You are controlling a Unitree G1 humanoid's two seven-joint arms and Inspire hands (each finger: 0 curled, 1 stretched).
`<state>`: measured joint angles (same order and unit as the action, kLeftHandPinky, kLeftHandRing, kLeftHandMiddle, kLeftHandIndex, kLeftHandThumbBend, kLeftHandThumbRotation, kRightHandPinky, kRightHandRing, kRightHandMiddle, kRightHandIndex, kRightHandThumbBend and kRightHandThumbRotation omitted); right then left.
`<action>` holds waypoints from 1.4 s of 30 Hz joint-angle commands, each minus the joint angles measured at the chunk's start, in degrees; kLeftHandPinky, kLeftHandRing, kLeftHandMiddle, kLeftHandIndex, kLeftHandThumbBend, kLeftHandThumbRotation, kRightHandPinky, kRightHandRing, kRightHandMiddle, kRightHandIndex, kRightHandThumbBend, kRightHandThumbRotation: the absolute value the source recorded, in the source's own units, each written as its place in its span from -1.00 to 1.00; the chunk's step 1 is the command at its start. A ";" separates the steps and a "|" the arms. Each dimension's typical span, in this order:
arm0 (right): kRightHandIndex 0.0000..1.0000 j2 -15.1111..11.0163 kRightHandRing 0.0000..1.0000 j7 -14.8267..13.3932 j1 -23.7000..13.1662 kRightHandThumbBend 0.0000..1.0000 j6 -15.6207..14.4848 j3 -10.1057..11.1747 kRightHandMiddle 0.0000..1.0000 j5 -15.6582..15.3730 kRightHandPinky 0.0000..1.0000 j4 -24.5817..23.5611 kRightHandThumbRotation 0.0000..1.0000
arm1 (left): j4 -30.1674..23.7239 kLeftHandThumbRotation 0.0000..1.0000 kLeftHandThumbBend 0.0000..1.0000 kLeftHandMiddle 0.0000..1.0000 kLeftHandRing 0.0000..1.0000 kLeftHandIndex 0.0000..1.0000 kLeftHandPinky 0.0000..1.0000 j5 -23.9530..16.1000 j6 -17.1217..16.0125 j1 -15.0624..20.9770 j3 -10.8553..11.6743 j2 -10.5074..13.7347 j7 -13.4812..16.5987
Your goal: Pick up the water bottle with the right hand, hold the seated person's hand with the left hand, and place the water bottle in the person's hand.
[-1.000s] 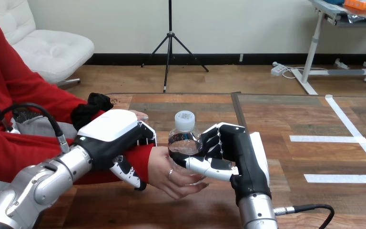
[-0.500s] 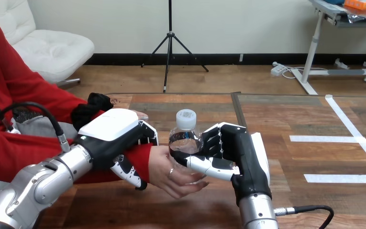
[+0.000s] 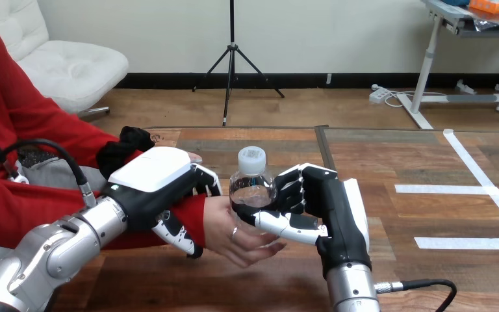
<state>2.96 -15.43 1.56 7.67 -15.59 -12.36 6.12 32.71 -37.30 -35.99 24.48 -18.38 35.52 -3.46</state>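
Note:
A small clear water bottle (image 3: 251,188) with a white cap stands upright with the person's hand (image 3: 234,233) round its lower part, back of the hand toward me. My right hand (image 3: 312,208) is shut on the bottle, fingers behind it and thumb across its front. The bottle's base is hidden by my thumb and the person's hand. My left hand (image 3: 159,188) is curled round the person's wrist (image 3: 191,218) in its red sleeve, fingers over the top and thumb underneath.
The wooden table (image 3: 377,156) stretches to the right with white tape lines (image 3: 474,188) on it. The person's other arm, in a red sleeve (image 3: 45,130), lies at the left edge beside my left forearm.
The bottle and my right hand have stayed in place. My left hand keeps its hold on the wrist.

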 commanded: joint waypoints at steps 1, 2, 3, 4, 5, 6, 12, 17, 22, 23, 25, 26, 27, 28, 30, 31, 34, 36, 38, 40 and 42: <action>0.03 4.57 0.04 -0.95 -5.28 0.88 2.93 -2.67 0.08 -2.41 -0.03 -2.44 -0.63 | -7.17 -0.63 0.62 0.28 0.17 0.35 0.06 1.04 -1.48 7.87 3.59 -2.82 5.97; 0.07 4.51 0.09 -1.17 -5.28 0.89 3.01 -2.69 0.12 -2.60 0.02 -2.40 -0.60 | -7.34 -0.62 0.63 0.30 0.19 0.37 0.07 0.99 -1.42 7.77 3.60 -2.78 6.15; 0.11 4.45 0.13 -1.53 -5.28 0.89 3.27 -2.65 0.15 -2.86 0.07 -2.26 -0.57 | -7.60 -0.61 0.63 0.31 0.20 0.39 0.07 0.86 -1.39 7.61 3.65 -2.69 6.41; 0.20 4.43 0.22 -1.75 -5.25 0.91 3.46 -2.62 0.23 -2.99 0.17 -2.18 -0.50 | -7.78 -0.59 0.63 0.35 0.23 0.42 0.09 0.76 -1.38 7.51 3.67 -2.65 6.58; 0.23 4.42 0.26 -1.92 -5.23 0.91 3.61 -2.61 0.26 -3.10 0.20 -2.12 -0.47 | -7.90 -0.58 0.63 0.36 0.24 0.44 0.09 0.68 -1.37 7.43 3.67 -2.61 6.73; 0.26 4.42 0.28 -2.18 -5.15 0.92 3.98 -2.49 0.28 -3.12 0.23 -1.98 -0.45 | -8.25 -0.57 0.64 0.37 0.25 0.45 0.10 0.62 -1.33 7.19 3.74 -2.48 6.85; 0.47 4.46 0.50 -2.61 -4.74 0.97 5.40 -1.90 0.47 -2.14 0.45 -1.52 -0.30 | -10.16 -0.45 0.65 0.47 0.34 0.55 0.16 0.90 -0.60 5.86 4.20 -2.01 6.53; 0.66 4.12 0.69 -2.31 -4.44 1.00 5.96 -1.52 0.64 -1.66 0.63 -1.58 -0.17 | -11.53 -0.31 0.74 0.56 0.43 0.64 0.23 1.53 -0.12 4.76 4.69 -1.86 6.04; 0.79 3.60 0.80 -1.84 -3.89 1.00 6.92 -0.97 0.74 -1.05 0.72 -1.93 -0.08 | -13.02 -0.27 0.84 0.64 0.52 0.70 0.33 2.67 0.53 3.37 5.39 -1.85 5.04; 0.82 3.55 0.83 -1.81 -3.82 1.00 7.08 -0.90 0.77 -0.99 0.74 -1.95 -0.06 | -13.29 -0.29 0.87 0.66 0.56 0.72 0.37 2.82 0.73 3.17 5.47 -1.86 4.86; 0.85 3.27 0.85 -1.93 -3.69 1.00 7.72 -0.67 0.79 -1.07 0.76 -1.86 -0.04 | -14.12 -0.30 0.90 0.69 0.60 0.74 0.41 2.98 1.31 2.54 5.67 -1.77 4.49; 0.87 3.20 0.86 -1.94 -3.66 1.00 7.91 -0.59 0.80 -1.10 0.76 -1.83 -0.03 | -14.39 -0.30 0.92 0.70 0.62 0.76 0.44 3.02 1.50 2.35 5.75 -1.76 4.35; 0.88 3.03 0.87 -1.80 -3.61 1.00 8.12 -0.42 0.81 -0.98 0.77 -1.74 -0.02 | -14.76 -0.30 0.93 0.71 0.63 0.77 0.46 3.12 1.65 1.98 5.89 -1.73 4.19; 0.89 2.93 0.88 -1.67 -3.57 1.00 8.23 -0.30 0.82 -0.88 0.78 -1.68 -0.01 | -15.03 -0.29 0.94 0.73 0.66 0.79 0.48 3.19 1.75 1.74 6.00 -1.73 4.07; 0.91 2.66 0.90 -1.26 -3.52 1.00 8.30 -0.05 0.83 -0.57 0.80 -1.58 0.01 | -15.56 -0.27 0.97 0.75 0.69 0.81 0.53 3.38 1.96 1.23 6.19 -1.69 3.78; 0.92 2.53 0.91 -1.04 -3.50 1.00 8.27 0.06 0.84 -0.42 0.81 -1.55 0.04 | -15.79 -0.24 0.97 0.77 0.72 0.83 0.55 3.49 2.07 1.02 6.24 -1.66 3.64; 0.95 2.14 0.94 -0.51 -3.43 1.00 8.29 0.45 0.87 -0.06 0.86 -1.43 0.10 | -16.34 -0.16 0.99 0.82 0.78 0.88 0.62 3.62 2.18 0.40 6.35 -1.46 3.53; 0.97 1.96 0.94 -0.18 -3.32 1.00 8.30 0.75 0.88 0.24 0.87 -1.43 0.14 | -16.60 -0.11 1.00 0.84 0.80 0.90 0.64 3.72 2.14 0.00 6.42 -1.35 3.55; 0.97 1.87 0.95 0.09 -3.21 1.00 8.28 0.99 0.89 0.52 0.88 -1.49 0.17 | -16.78 -0.04 1.00 0.86 0.82 0.93 0.65 3.82 2.10 -0.30 6.50 -1.32 3.55; 0.98 1.62 0.96 0.44 -3.10 1.00 8.32 1.28 0.90 0.77 0.90 -1.55 0.21 | -17.00 0.03 1.00 0.90 0.85 0.96 0.67 4.00 2.06 -0.75 6.66 -1.32 3.59; 0.99 1.40 0.96 0.74 -3.00 1.00 8.31 1.54 0.90 1.03 0.91 -1.61 0.23 | -17.24 0.06 1.00 0.91 0.87 0.97 0.68 3.99 2.04 -1.17 6.79 -1.30 3.73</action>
<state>2.74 -15.23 1.43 14.49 -15.19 -12.12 6.12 17.10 -34.19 -34.47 24.29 -13.09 33.98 0.05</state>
